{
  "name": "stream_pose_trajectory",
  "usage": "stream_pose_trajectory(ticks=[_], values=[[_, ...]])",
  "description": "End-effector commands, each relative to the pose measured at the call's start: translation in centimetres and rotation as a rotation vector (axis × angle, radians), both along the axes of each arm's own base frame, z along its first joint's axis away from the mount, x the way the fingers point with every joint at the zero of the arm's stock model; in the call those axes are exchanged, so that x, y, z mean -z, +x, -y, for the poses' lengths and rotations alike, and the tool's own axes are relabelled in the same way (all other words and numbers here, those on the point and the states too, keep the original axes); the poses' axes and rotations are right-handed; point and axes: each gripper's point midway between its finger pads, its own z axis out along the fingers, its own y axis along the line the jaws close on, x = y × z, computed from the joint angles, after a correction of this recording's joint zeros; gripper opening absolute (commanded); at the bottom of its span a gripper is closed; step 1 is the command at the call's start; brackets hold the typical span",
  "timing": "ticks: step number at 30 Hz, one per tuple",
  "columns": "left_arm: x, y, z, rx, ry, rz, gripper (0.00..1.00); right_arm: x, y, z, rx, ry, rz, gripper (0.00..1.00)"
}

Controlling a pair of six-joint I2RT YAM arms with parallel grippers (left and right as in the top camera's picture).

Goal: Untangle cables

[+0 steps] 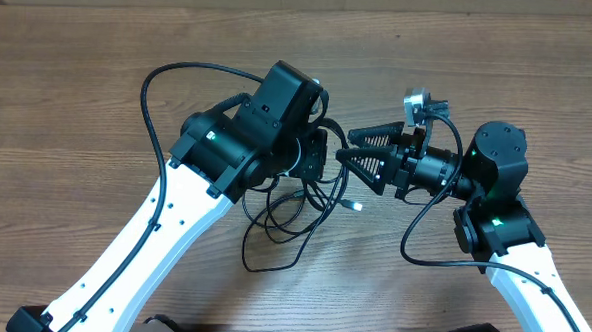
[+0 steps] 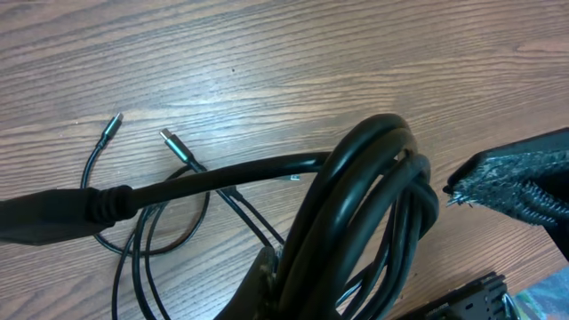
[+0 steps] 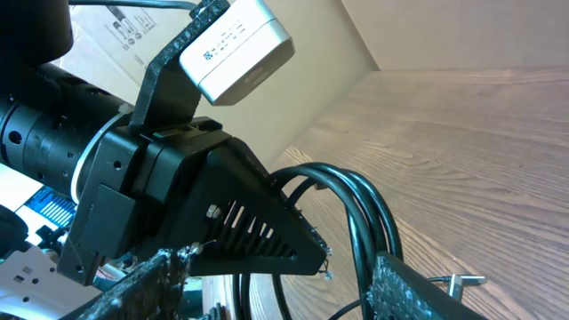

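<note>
2 grippers meet above the wooden table: the left gripper is closed on the cables, lifting a coil; the right gripper stands open beside this coil.

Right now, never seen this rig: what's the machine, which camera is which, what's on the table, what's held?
Two white-and-black robot arms work at a wooden table. One picture looks down from above; the other two come from cameras on each wrist. The left gripper is shut on a bunch of thin black cables, lifting their loops. More of the cables trail on the wood, with small plug ends lying free. The right gripper is open, its fingers beside the lifted loops, holding nothing.
</note>
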Motion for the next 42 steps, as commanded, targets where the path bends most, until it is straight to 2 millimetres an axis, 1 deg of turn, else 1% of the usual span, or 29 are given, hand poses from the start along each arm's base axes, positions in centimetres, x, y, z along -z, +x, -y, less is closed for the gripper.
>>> stream_pose_trajectory(ticks=[1, 3, 5, 9, 14, 16, 22, 23, 27, 29, 30, 32, 37, 42], values=[[-0.4, 0.3, 0.7, 0.013, -0.023, 0.011, 0.04, -0.2, 0.1, 0.1, 0.008, -0.005, 0.011, 0.66], [-0.6, 0.3, 1.2, 0.024, -0.045, 0.012, 0.04, 0.2, 0.0, 0.1, 0.008, -0.011, -0.014, 0.67], [-0.6, 0.3, 1.1, 0.021, -0.042, 0.015, 0.04, 0.4, 0.0, 0.1, 0.008, -0.014, -0.025, 0.66], [-0.7, 0.4, 1.2, 0.021, -0.046, 0.02, 0.04, 0.4, -0.2, 0.0, -0.002, -0.012, -0.025, 0.66], [-1.0, 0.8, 1.4, 0.021, -0.059, 0.038, 0.04, 0.2, -1.1, -0.2, -0.056, -0.004, -0.027, 0.65], [-1.1, 1.0, 1.5, 0.019, -0.061, 0.048, 0.04, 0.2, -1.3, -0.3, -0.071, -0.002, -0.027, 0.63], [-1.2, 1.1, 1.5, 0.015, -0.061, 0.055, 0.04, 0.2, -1.4, -0.4, -0.078, 0.0, -0.028, 0.62], [-1.2, 1.1, 1.5, 0.015, -0.061, 0.055, 0.04, 0.2, -1.4, -0.4, -0.079, 0.0, -0.028, 0.61], [-1.2, 1.1, 1.5, 0.015, -0.06, 0.054, 0.04, 0.1, -1.6, -0.4, -0.085, 0.001, -0.028, 0.53], [-1.1, 1.0, 1.4, 0.016, -0.057, 0.049, 0.04, 0.1, -1.5, -0.4, -0.084, 0.001, -0.024, 0.53], [-1.0, 0.9, 1.3, 0.015, -0.051, 0.042, 0.04, 0.1, -1.5, -0.4, -0.08, 0.001, -0.022, 0.56], [-0.7, 0.8, 0.9, 0.009, -0.036, 0.034, 0.04, 0.1, -0.9, -0.2, -0.05, -0.003, -0.021, 0.57], [-0.3, 1.3, -0.5, -0.047, 0.006, 0.032, 0.04, 0.2, -0.3, 0.0, -0.011, -0.009, -0.019, 0.59], [-0.3, 1.5, -0.9, -0.072, 0.002, 0.024, 0.04, 0.2, -0.3, 0.0, -0.012, -0.009, -0.019, 0.59]])
